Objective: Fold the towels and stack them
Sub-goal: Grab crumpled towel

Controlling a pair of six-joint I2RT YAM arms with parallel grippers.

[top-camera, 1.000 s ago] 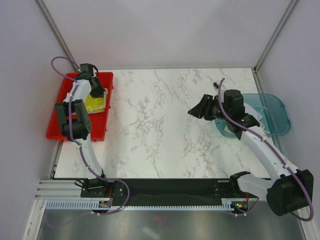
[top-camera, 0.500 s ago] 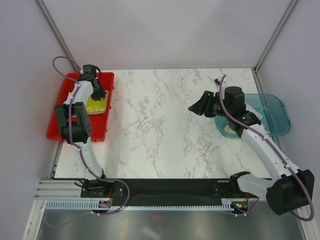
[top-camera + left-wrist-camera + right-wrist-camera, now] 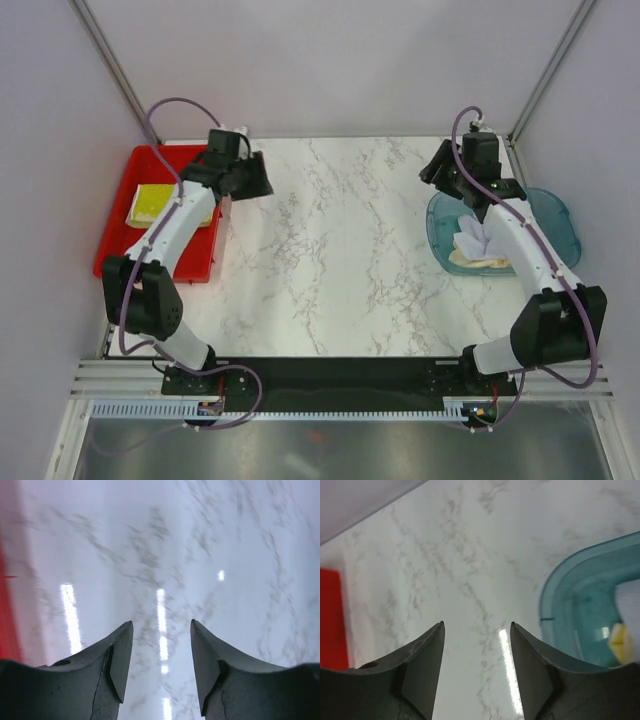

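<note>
Top external: folded yellow towel [image 3: 150, 203] lies in red tray [image 3: 112, 262]; loose white and cream towels [image 3: 478, 243] heaped in teal bin [image 3: 560, 215]. Both left gripper [image 3: 255, 180] and right gripper [image 3: 440, 165] parted, empty, over table [image 3: 330, 230]. Cloth likely light and limp; pinch a corner, expect sag.

Top view: I look down from above and behind both arm bases, far enough back to take in the whole marble table [image 3: 330, 230], the red tray [image 3: 110, 250] and the teal bin [image 3: 560, 215].
Left wrist: I sit close behind the left claw [image 3: 161, 625], facing marble ahead of it, with the tray edge to its left.
Right wrist: I sit close behind the right claw [image 3: 476, 625], with marble ahead, the bin to its right and the tray far to its left.
Shared: both wrist views show the marble and the tray, and the top view covers everything.
</note>
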